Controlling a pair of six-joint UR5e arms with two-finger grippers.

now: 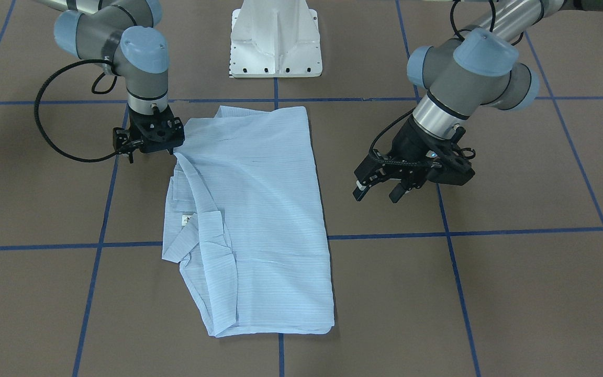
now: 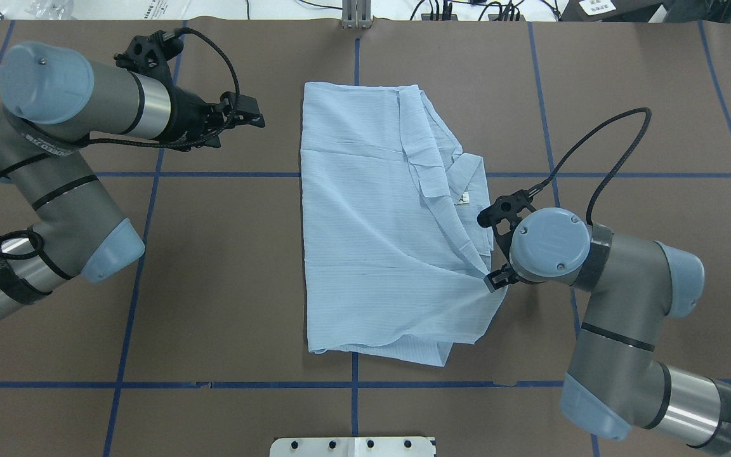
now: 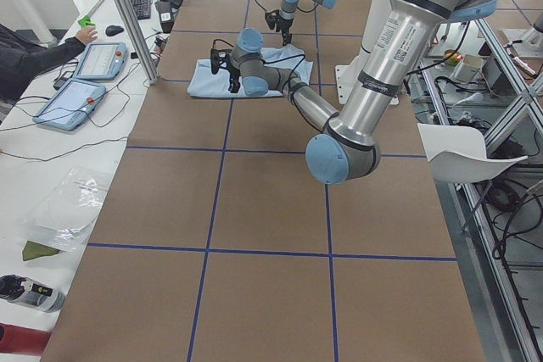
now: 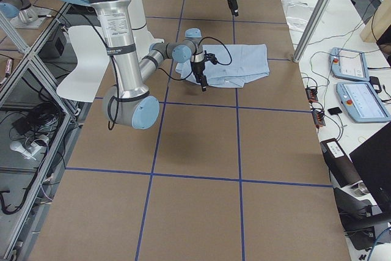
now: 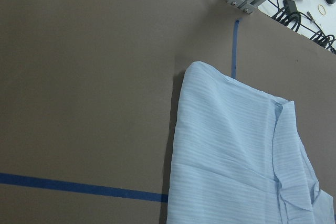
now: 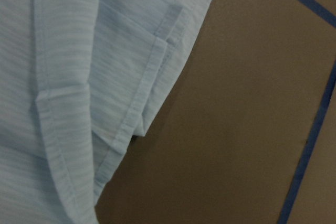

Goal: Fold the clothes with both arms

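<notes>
The shirt (image 2: 372, 222) lies flat in the middle of the counter (image 2: 226, 285), well away from every edge. The robot's white base (image 1: 275, 42) stands at one end of it. The shirt is already folded into a long shape. One long side is neat and straight. The other long side is lumpy, with the collar (image 1: 197, 220) and loose flaps piled up there.

The right pincer (image 1: 170, 146) is down low at the lumpy side, near the end closest to the base, and it touches the cloth. I can see its tips, and they are spread apart. The cloth is pulled up into a little point toward it, but it is not clenched on the shirt's edge. It holds nothing now, so it isn't lifting the messy side or laying it over.

The left pincer (image 1: 378, 191) hangs in the air by the shirt's straight side, apart from the cloth. It is let go and spread apart, with nothing in it. It tilts toward the shirt, so I think it is waiting for its turn, or getting ready to take the neat edge.

The shirt looks thin and floppy. If just one pincer pulls, the fold could slide or bunch up. Maybe that is why both pincers are close to it.
</notes>
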